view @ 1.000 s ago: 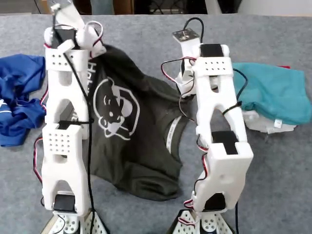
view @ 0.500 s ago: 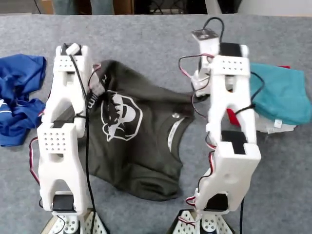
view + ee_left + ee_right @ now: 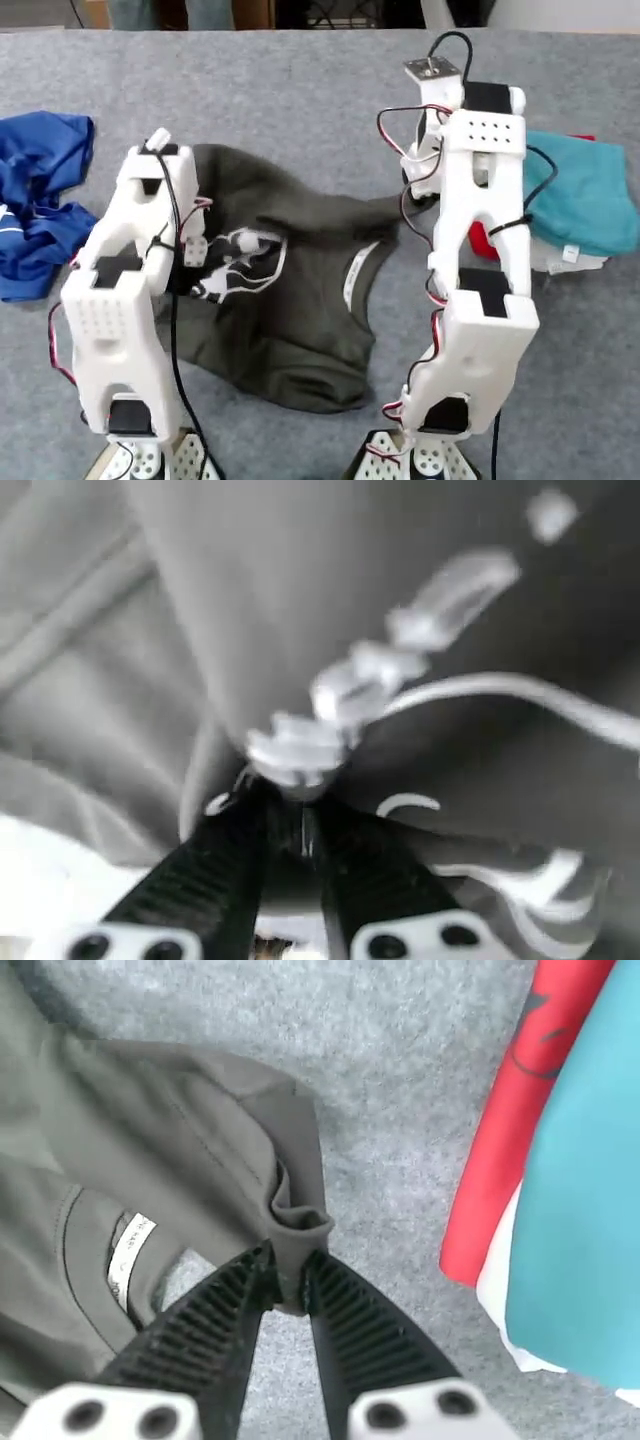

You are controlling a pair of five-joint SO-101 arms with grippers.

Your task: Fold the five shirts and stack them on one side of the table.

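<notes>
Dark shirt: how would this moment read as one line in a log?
left gripper: shut on dark shirt, near print | right gripper: shut on its edge | blue shirt: crumpled aside

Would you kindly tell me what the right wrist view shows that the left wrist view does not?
Right wrist view, not left: the grey table, a red shirt, a teal shirt, the neck label of the dark shirt, and the right gripper pinching a fold. Left wrist view, not right: the white print, with the left gripper clamped beside it. Both: the dark shirt, gripped.
</notes>
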